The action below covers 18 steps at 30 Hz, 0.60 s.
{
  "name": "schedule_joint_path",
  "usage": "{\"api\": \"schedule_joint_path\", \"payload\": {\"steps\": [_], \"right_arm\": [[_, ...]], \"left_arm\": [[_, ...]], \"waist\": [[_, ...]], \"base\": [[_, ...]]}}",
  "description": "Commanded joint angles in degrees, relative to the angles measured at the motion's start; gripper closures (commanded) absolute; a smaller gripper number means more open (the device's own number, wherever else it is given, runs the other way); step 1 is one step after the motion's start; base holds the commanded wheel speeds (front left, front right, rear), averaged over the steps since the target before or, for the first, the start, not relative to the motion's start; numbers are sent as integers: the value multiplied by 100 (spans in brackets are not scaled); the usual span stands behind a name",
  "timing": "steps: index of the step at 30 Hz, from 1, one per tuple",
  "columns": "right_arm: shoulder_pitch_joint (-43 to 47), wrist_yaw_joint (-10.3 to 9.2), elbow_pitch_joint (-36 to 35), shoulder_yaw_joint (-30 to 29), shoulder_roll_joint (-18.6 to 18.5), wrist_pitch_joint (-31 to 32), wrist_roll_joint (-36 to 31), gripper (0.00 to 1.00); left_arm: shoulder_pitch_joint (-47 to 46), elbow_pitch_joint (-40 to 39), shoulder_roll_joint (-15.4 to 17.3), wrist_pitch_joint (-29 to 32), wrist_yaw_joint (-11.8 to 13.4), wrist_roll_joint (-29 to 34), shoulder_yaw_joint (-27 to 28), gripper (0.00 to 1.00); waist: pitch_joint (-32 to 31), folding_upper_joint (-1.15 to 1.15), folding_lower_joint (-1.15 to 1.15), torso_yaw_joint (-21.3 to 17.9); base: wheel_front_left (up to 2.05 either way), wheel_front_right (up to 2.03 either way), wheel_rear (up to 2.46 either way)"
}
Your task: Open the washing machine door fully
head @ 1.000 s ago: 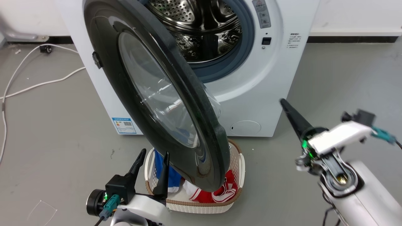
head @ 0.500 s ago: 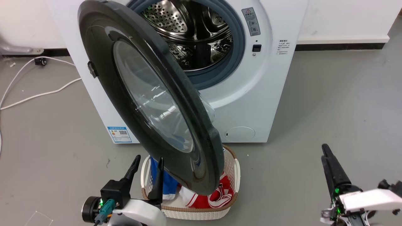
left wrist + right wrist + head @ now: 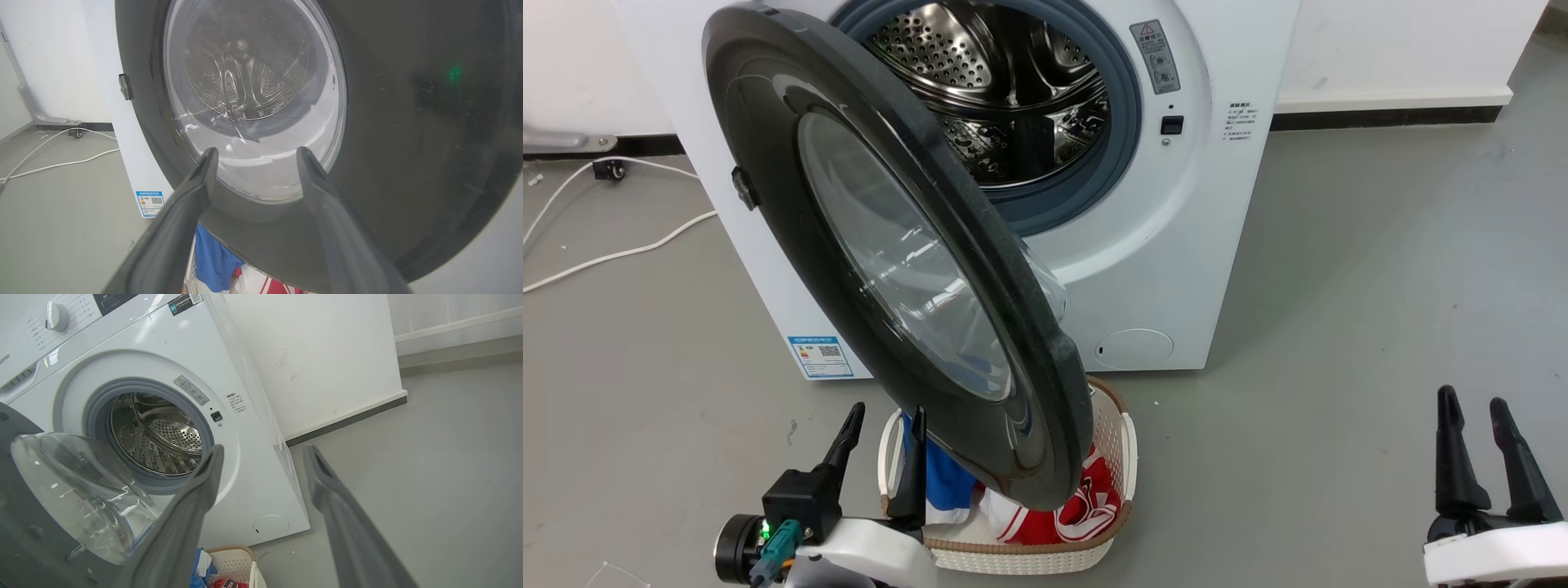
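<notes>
Head view: one washer (image 3: 1176, 269), one door (image 3: 898, 253), one basket (image 3: 1029, 555), two grippers. The door stands swung out from the left edge of the opening, part open, its lower rim hanging over the basket on the floor (image 3: 1339, 286) at the washer's foot. The drum (image 3: 996, 90) is bare to view. The left gripper (image 3: 887, 408), fingers apart and empty, sits just beside the door's lower rim; whether it touches I cannot tell. The right gripper (image 3: 1472, 397), fingers apart and empty, is well apart from the washer. Two white cables (image 3: 621, 253) lie on the floor to the left.

Left wrist view: the left gripper (image 3: 257, 150) points at the door's (image 3: 367, 143) outer face, jaws wide, nothing between them. Blue and red clothes (image 3: 214, 261) show below the rim.

Right wrist view: the right gripper (image 3: 264, 449) is spread, empty, facing the washer (image 3: 171, 347). The door's (image 3: 73, 486) glass bowl bulges at the left, before the drum (image 3: 159, 441); the basket (image 3: 233, 563) sits under it.
</notes>
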Motion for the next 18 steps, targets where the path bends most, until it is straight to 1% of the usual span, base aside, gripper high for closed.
{"api": "schedule_joint_path", "payload": {"steps": [1,2,5,9,13,18], "right_arm": [[94,13,-168,-101,139,70,-424,0],[135,8,-310,-165,242,151,-846,0],[277,8,-677,-225,483,442,-1725,0],[471,8,-938,-110,650,721,-2411,0],[499,8,-928,38,705,824,-2763,0],[367,8,-714,104,751,775,-2878,0]], "left_arm": [[78,-16,-7,-15,-12,25,15,0],[82,-22,-7,-15,-18,43,22,0],[80,-20,-7,-15,-27,70,49,0],[63,13,-7,-15,-46,93,45,0],[72,39,-7,-15,-49,129,48,0],[80,59,-7,-15,-56,120,42,0]], "waist": [[-3,0,0,-7],[-7,0,0,-13],[-13,0,0,-21],[-23,0,0,-10],[-5,0,0,-24],[8,0,0,-7]], "base": [[0,0,0],[0,0,0],[0,0,0],[0,0,0],[0,0,0],[0,0,0]]}}
